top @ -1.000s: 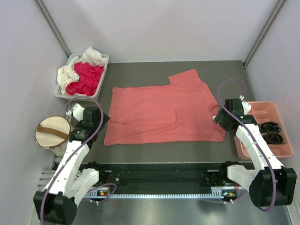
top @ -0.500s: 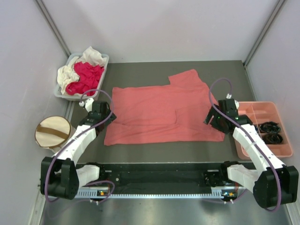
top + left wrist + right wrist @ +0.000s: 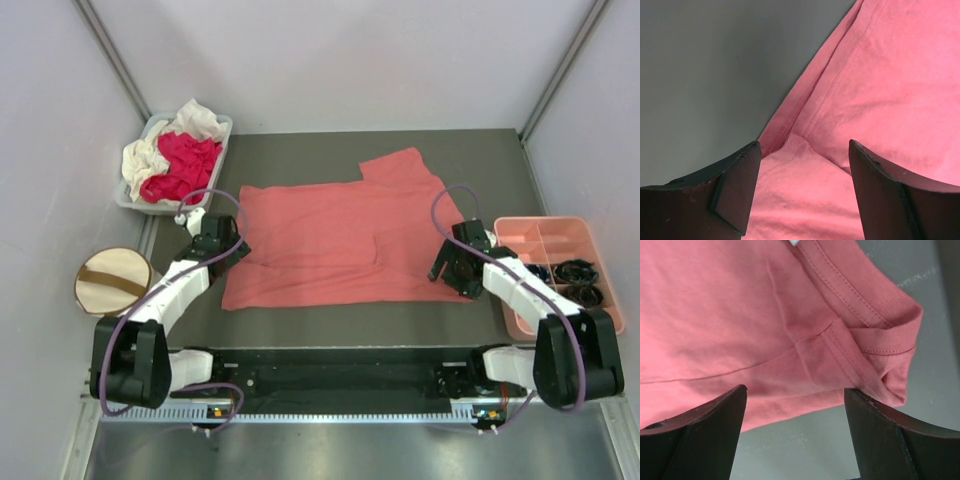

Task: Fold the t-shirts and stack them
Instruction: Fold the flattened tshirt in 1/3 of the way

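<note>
the desk (image 3: 400,150) is a dark grey, matte surface with pale walls on three sides. a salmon-pink shirt (image 3: 340,245) lies spread flat across its middle, one short sleeve pointing toward the far wall. the cloth is folded over itself along the left edge, and at the near right corner the ribbed neck band is doubled over. bare desk shows all round the shirt. a grey tub (image 3: 222,140) stands in the far left corner, heaped with magenta-red cloth (image 3: 185,165) and cream-white cloth (image 3: 145,155). a cream drum-shaped bin (image 3: 112,280) with a brown strap sits at the left edge. a salmon-pink tray (image 3: 545,221) with compartments rests at the right edge, apart from the shirt.
</note>
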